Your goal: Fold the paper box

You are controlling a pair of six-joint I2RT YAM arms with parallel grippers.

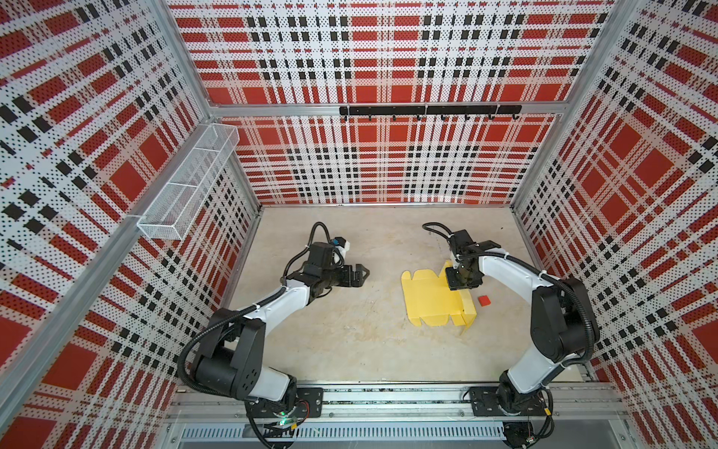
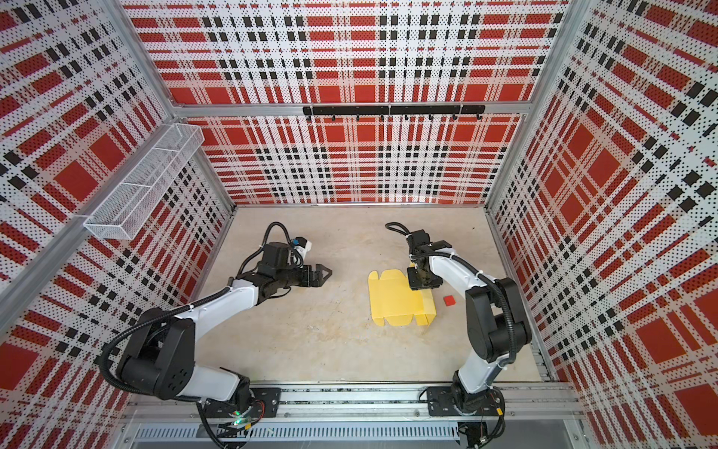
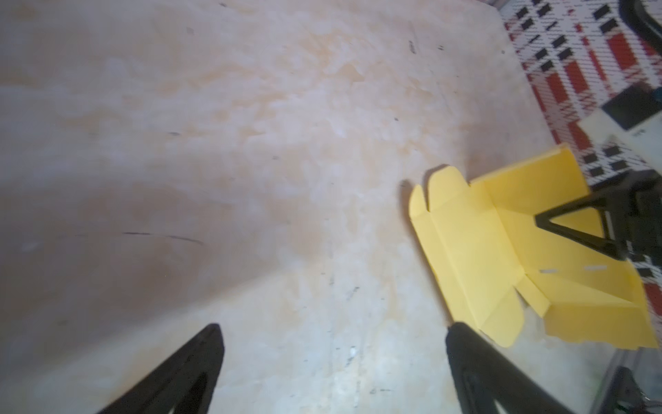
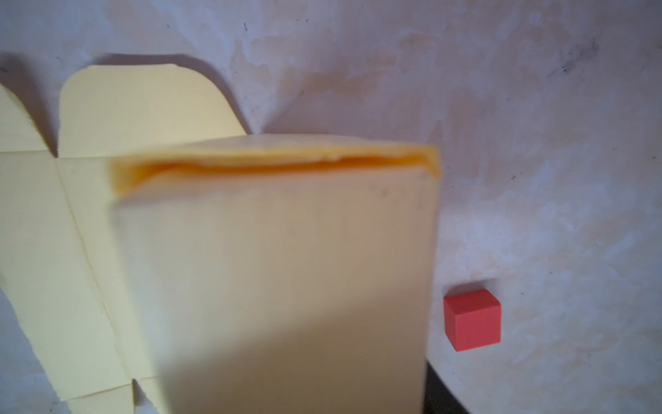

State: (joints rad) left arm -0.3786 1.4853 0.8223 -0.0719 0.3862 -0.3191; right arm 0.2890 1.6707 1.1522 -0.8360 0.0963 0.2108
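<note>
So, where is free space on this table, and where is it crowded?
Free: the bare middle of the beige table, between the open left gripper and the pale yellow card paper box; also the near strip before the arm bases. Crowded: the right side, where the right gripper stands over the box's raised flap, with the small red cube beside.

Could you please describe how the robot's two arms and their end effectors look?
The left arm and right arm have white links and black joints. Black ribbed hoses run along them, fastened by white ties. The left end effector and right end effector are black, with hollow triangular fingers.
</note>
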